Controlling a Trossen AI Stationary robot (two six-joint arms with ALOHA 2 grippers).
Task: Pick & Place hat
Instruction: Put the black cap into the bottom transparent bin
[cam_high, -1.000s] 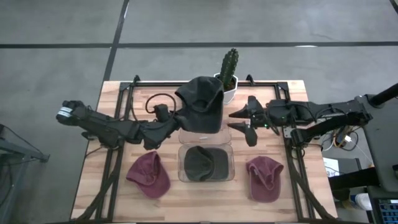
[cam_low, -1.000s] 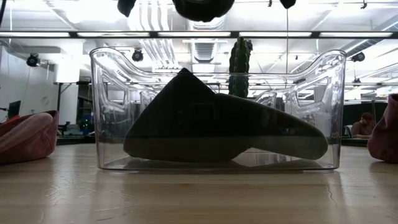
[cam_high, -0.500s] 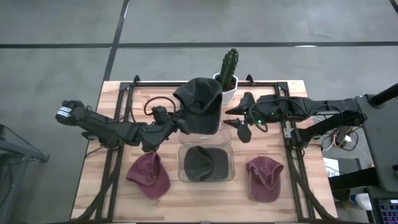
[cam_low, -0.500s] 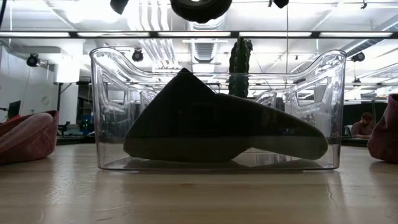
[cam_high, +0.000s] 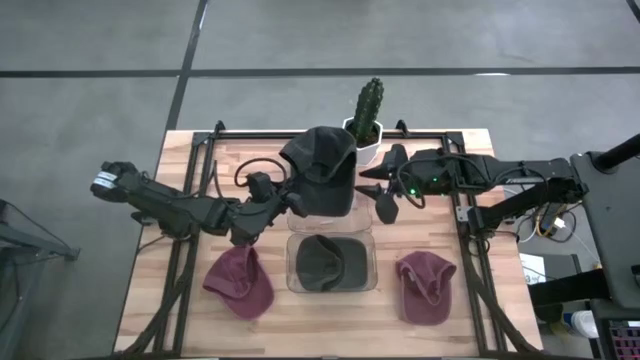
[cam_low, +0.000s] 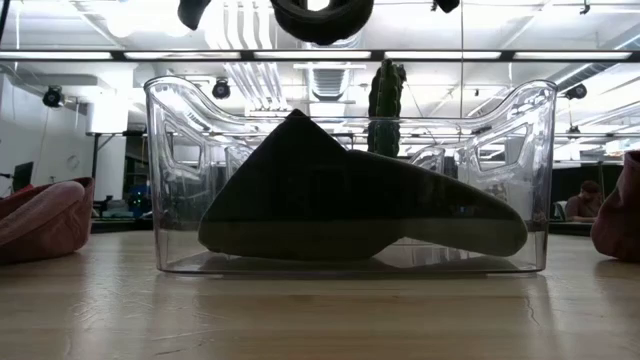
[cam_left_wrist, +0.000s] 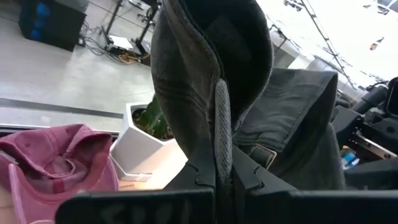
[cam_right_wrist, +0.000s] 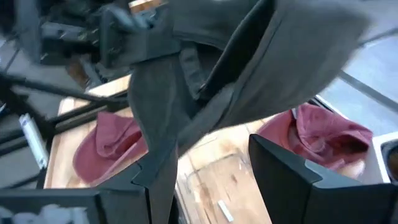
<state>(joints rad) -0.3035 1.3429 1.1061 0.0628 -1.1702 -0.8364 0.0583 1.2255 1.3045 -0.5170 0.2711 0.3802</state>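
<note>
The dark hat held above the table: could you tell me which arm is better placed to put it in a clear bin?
Probably the left: the left gripper is shut on the dark hat, while the right gripper is open beside it.

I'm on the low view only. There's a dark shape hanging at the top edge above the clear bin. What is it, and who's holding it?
Observer: It's a dark hat, lifted off the table by the left gripper, whose fingers are shut on its edge.
Operator: Where's the right gripper?
Observer: The right gripper is at the hat's opposite side, fingers open and not gripping it.
Operator: Is the hat over the bin?
Observer: Not the front one. From above it partly covers the empty clear bin behind.
</note>
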